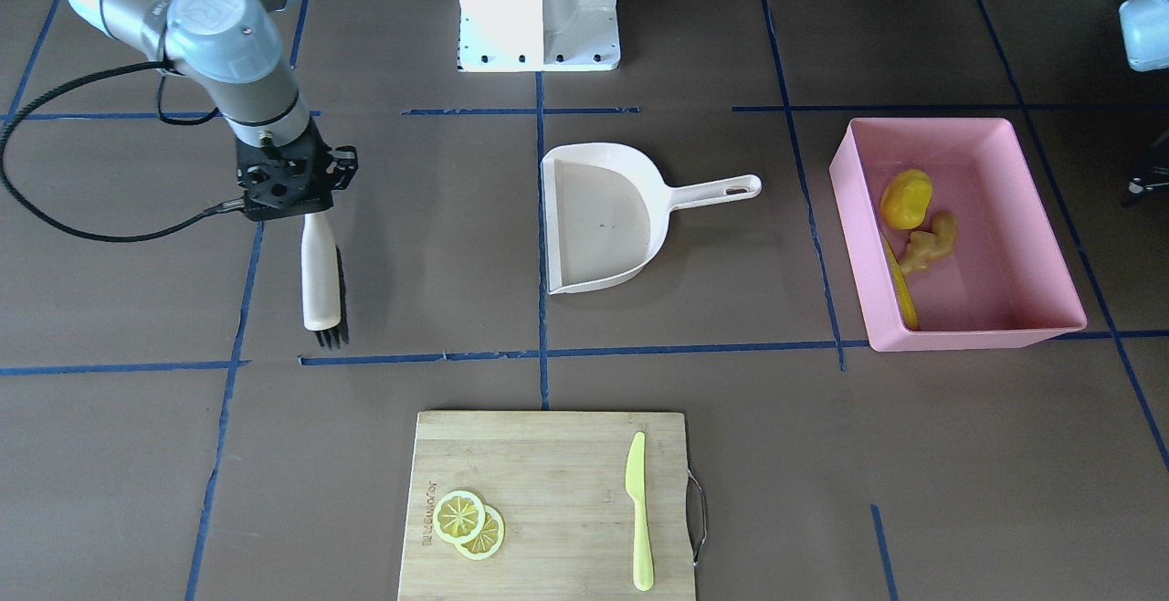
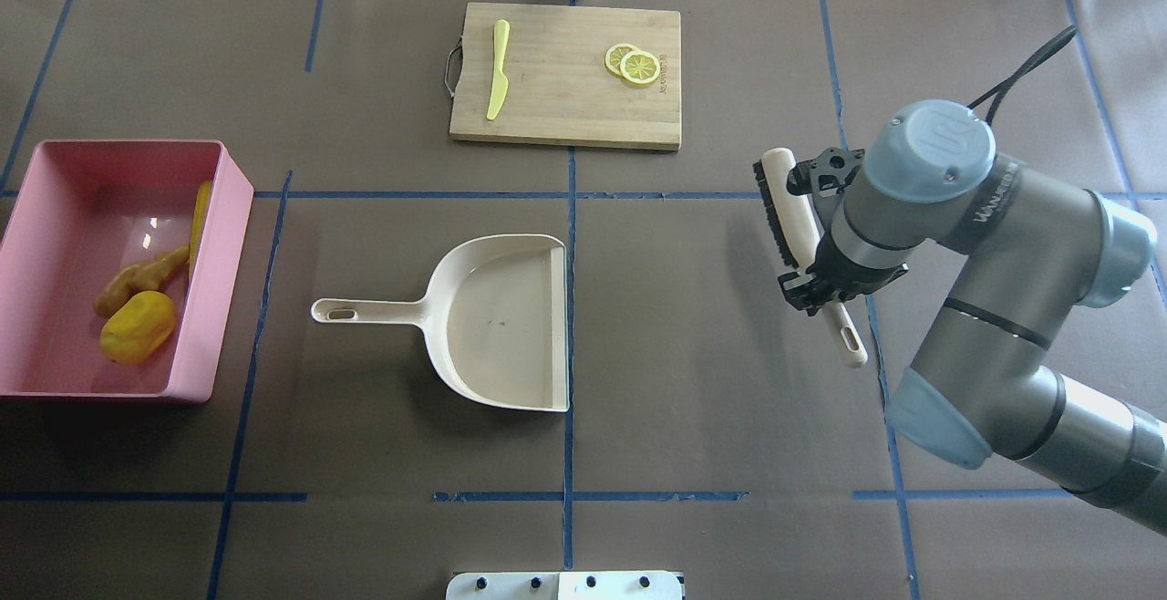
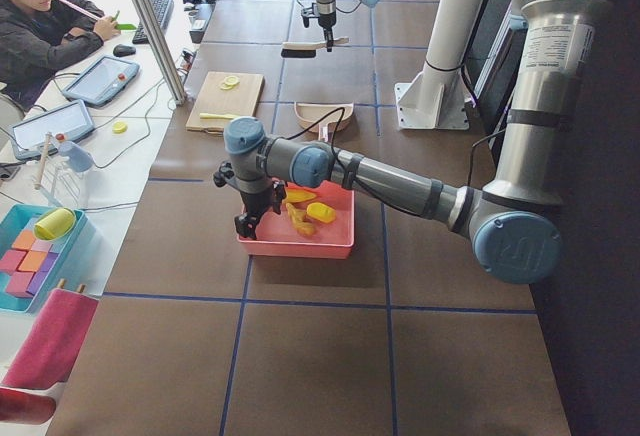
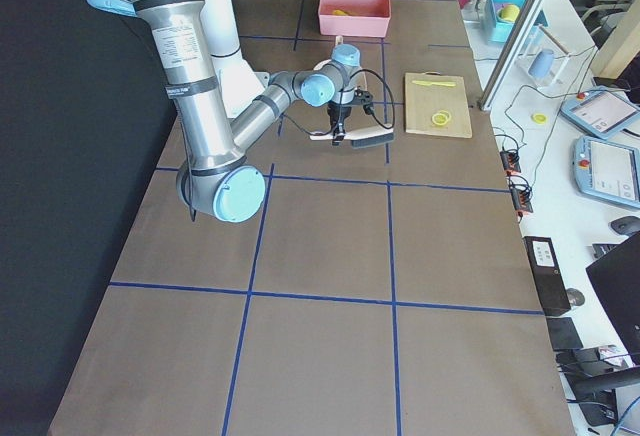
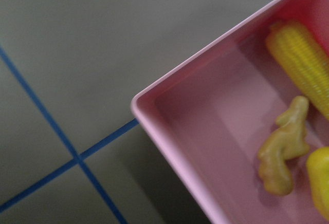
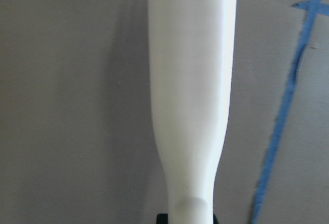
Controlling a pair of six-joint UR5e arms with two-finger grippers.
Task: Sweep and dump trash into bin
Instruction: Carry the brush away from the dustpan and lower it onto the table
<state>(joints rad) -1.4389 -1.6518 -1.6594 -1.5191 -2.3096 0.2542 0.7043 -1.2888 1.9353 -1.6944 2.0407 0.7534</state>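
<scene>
The pink bin (image 1: 986,338) (image 2: 214,308) holds the trash: a yellow potato lump (image 1: 906,199) (image 2: 137,326), a tan ginger root (image 1: 930,245) (image 2: 141,276) and a corn cob (image 1: 902,290) (image 2: 201,212). The left wrist view looks down on one bin corner (image 5: 175,147) with the corn (image 5: 303,64) and ginger (image 5: 282,152). My left gripper (image 3: 245,224) hangs by the bin's outer edge; it is open and empty. The right gripper (image 1: 306,210) (image 2: 807,288) is shut on the white handle of a black-bristled brush (image 1: 321,281) (image 2: 791,217) (image 6: 190,90), far from the bin.
An empty cream dustpan (image 1: 603,217) (image 2: 501,322) lies mid-table, its handle toward the bin. A wooden cutting board (image 1: 548,455) (image 2: 565,108) carries lemon slices (image 1: 468,523) and a yellow-green knife (image 1: 639,510). The robot base (image 1: 539,7) stands opposite. A person (image 3: 40,26) sits at a side desk.
</scene>
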